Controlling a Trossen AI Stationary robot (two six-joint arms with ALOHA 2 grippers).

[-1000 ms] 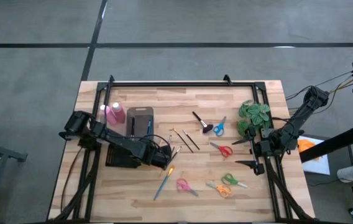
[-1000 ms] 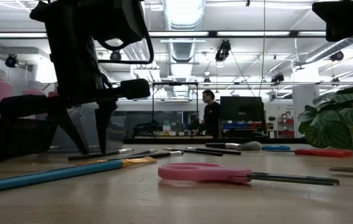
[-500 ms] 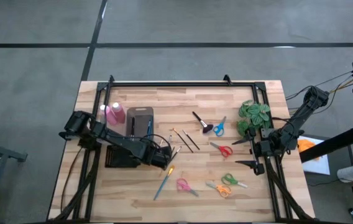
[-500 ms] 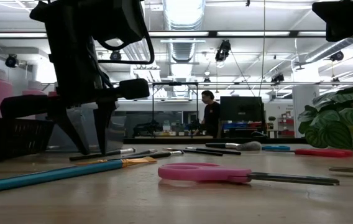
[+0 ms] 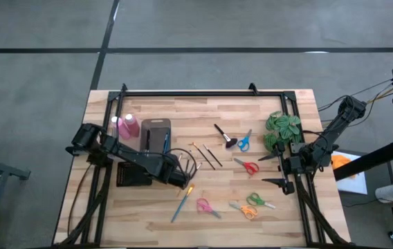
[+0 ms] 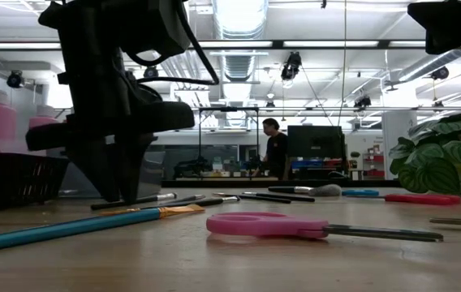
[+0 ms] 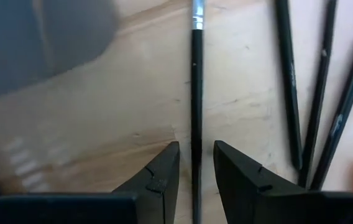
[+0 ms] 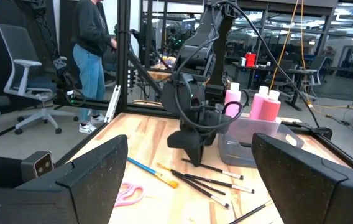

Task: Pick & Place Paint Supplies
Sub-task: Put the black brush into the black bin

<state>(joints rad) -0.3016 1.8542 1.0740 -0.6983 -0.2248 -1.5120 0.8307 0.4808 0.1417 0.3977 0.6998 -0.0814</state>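
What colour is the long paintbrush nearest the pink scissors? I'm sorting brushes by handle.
Blue handle, orange near the bristles; the low view shows it best.

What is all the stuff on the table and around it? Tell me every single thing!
Table: one, wooden.
Pink bottles: at least two, white caps, back left.
Grey bin: one, beside the bottles.
Black basket: one, left side, under the left arm.
Thin brushes: several, dark, middle.
Blue brush: one, front middle.
Stubby black brush: one, back middle.
Scissors: five; blue, red, pink, green, orange.
Plant: one, green, right.
People: at least two; one far behind, one off the front left.
Left gripper: open, straddling a black brush.
Right gripper: open, right edge.
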